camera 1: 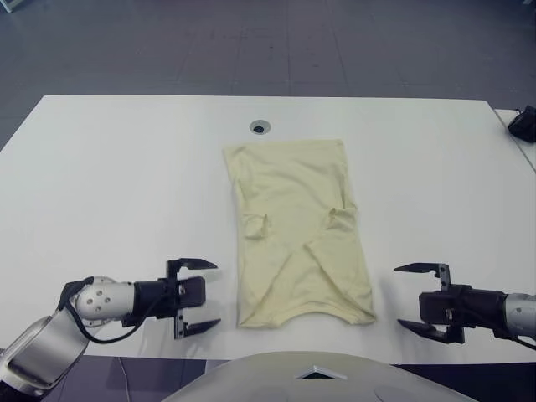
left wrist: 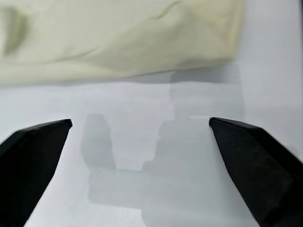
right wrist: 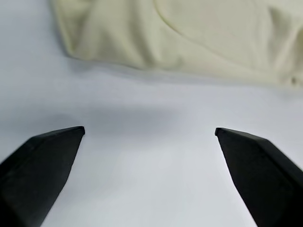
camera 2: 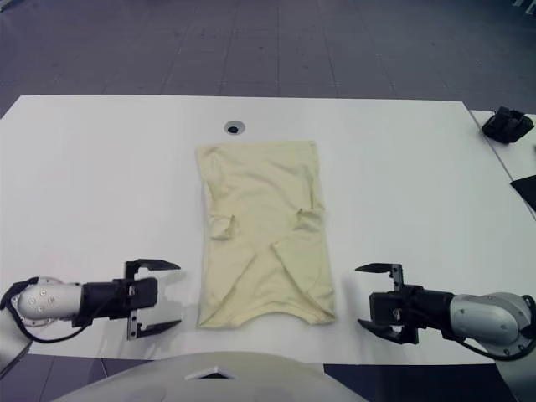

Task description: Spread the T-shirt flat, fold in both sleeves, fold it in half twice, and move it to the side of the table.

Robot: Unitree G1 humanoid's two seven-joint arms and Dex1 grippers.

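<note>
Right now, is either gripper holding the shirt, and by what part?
Nothing is held. The left gripper and right gripper are both open, on either side of the shirt, which lies on the table.

In both wrist views the shirt is blurred and runs off the frame. The fingers of the left gripper and right gripper are cut off by the frame edge there. From the head, you can't see what lies under the shirt's folded-in layers. The dark thing at the far right is too small to identify. A second dark shape, nearer, is cut by the right edge. The round fitting beyond the shirt is too small to make out.
</note>
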